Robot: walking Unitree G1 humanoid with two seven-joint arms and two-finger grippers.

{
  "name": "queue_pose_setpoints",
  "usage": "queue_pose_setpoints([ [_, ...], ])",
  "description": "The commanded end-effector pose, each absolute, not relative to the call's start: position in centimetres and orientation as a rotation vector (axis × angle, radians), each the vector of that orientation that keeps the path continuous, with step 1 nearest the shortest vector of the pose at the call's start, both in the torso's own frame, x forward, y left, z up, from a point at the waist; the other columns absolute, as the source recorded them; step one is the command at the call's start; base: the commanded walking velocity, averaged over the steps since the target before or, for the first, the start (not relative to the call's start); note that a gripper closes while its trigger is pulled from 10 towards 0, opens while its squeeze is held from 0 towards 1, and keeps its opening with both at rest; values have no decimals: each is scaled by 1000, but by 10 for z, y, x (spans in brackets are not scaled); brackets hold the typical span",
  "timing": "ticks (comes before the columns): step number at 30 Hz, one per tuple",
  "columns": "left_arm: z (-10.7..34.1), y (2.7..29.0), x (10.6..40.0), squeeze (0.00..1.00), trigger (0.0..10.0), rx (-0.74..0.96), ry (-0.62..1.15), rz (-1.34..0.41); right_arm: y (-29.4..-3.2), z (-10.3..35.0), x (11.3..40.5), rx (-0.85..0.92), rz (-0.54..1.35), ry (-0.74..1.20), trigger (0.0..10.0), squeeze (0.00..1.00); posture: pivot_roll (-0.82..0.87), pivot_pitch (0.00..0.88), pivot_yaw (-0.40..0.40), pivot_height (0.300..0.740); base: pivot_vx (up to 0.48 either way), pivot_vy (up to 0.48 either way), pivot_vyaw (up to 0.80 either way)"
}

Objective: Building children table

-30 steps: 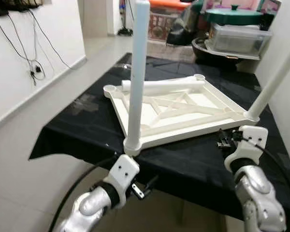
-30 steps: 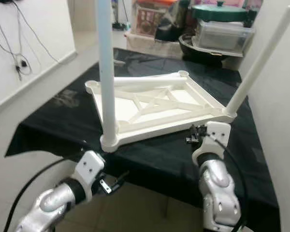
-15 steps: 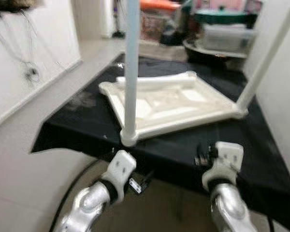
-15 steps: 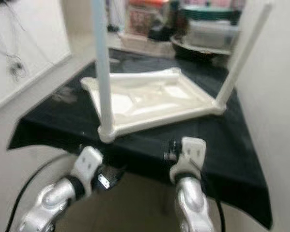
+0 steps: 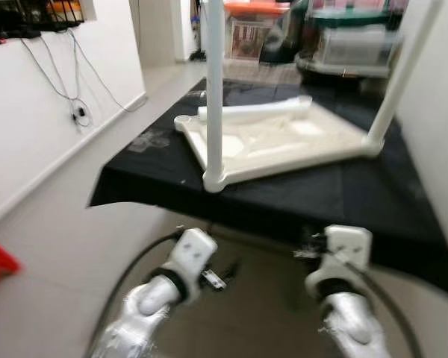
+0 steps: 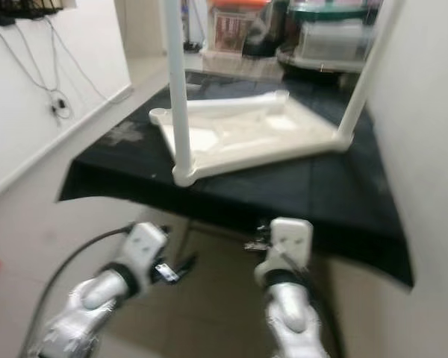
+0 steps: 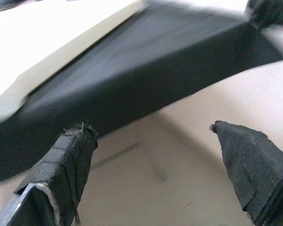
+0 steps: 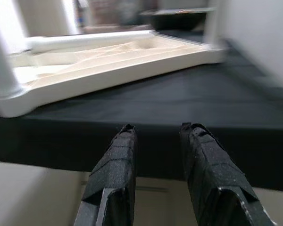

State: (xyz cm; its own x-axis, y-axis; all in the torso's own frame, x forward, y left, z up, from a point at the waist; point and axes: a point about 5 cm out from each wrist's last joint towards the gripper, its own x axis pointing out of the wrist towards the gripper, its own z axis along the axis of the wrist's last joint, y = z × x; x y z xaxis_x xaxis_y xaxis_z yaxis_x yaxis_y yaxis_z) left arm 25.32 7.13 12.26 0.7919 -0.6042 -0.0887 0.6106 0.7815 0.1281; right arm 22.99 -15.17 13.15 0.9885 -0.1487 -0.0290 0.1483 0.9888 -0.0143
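Looked down on the white children's tabletop (image 5: 284,145) lying upside down on a black tablecloth (image 5: 321,198), close to the cloth's near edge. Counted two white legs standing in its corner sockets: the near leg (image 5: 214,89) upright at the front corner, the right-hand leg (image 5: 399,74) leaning a little at the corner by the wall. Noted a third leg, the loose leg (image 5: 254,113), lying flat across the far side of the tabletop. Held both arms low in front of the table, about level with its top and apart from every part. Had the left gripper (image 7: 151,129) spread wide, gripping nothing, pointed at the shaded space under the cloth's overhang. Had the right gripper (image 8: 155,129) parted by a narrow gap, also gripping nothing, aimed level at the cloth's front edge with the tabletop beyond. Made out blurred storage boxes (image 5: 351,48) behind the table and dangling cables (image 5: 75,112) on the left wall.
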Motion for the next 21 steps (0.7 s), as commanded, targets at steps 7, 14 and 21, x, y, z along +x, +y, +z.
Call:
queue_pose_setpoints([
  [7,117,78,260,0,10000,99,79,-596,-139,130,234,-61,-104,16,10000,0,40,0,-31,740,0,0,-562],
  [14,114,74,268,0,10000,96,87,-576,-142,120,240,-43,-114,48,10000,0,41,0,-40,740,0,73,0],
  [21,112,72,272,0,10000,89,90,-572,-144,117,244,-41,-125,49,10000,0,36,0,-34,740,0,388,0],
])
